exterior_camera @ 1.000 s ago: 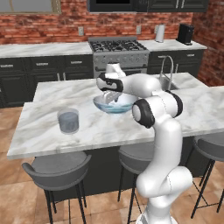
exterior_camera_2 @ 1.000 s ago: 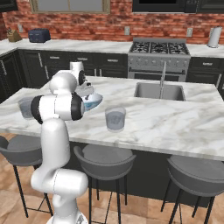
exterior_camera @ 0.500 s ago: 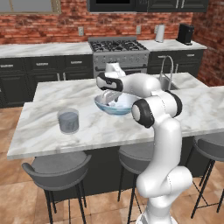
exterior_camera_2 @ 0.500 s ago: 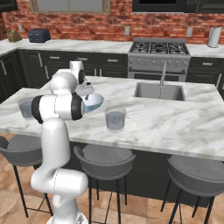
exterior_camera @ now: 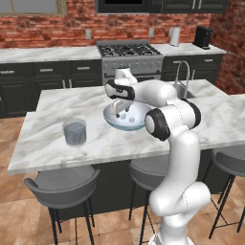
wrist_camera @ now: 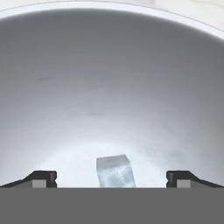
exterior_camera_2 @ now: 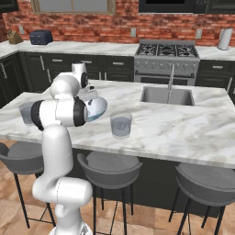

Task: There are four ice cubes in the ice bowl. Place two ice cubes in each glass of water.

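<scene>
left base view: gripper (exterior_camera: 120,111) is down inside the ice bowl (exterior_camera: 139,123), centre of frame, on the marble island (exterior_camera: 43,143). A couple of pale ice cubes (exterior_camera: 125,116) show in the bowl just by the hand; can't count them all here. One glass of water (exterior_camera: 75,132) stands well apart at centre left, nothing floating in it that I can make out

right base view: the bowl sits left of centre, mostly hidden behind the arm's shoulder. Second glass of water (exterior_camera_2: 121,125) is just beside the bowl toward centre frame; the other tumbler peeks out at the left edge behind the arm. Cubes not readable from this side

hand view: jaws spread wide, tips at lower left and lower right, nothing pinched. One ice cube (wrist_camera: 115,171) lies on the bowl floor at bottom centre, between the tips, rotated a bit off square to them

handling, my read: cube is light, rigid, slick, and sits on a glossy curved floor, so it will likely skate or squirt out if pinched on edges. Take it on two opposite flat faces at mid-height, squared up with the pads, and close gently
</scene>
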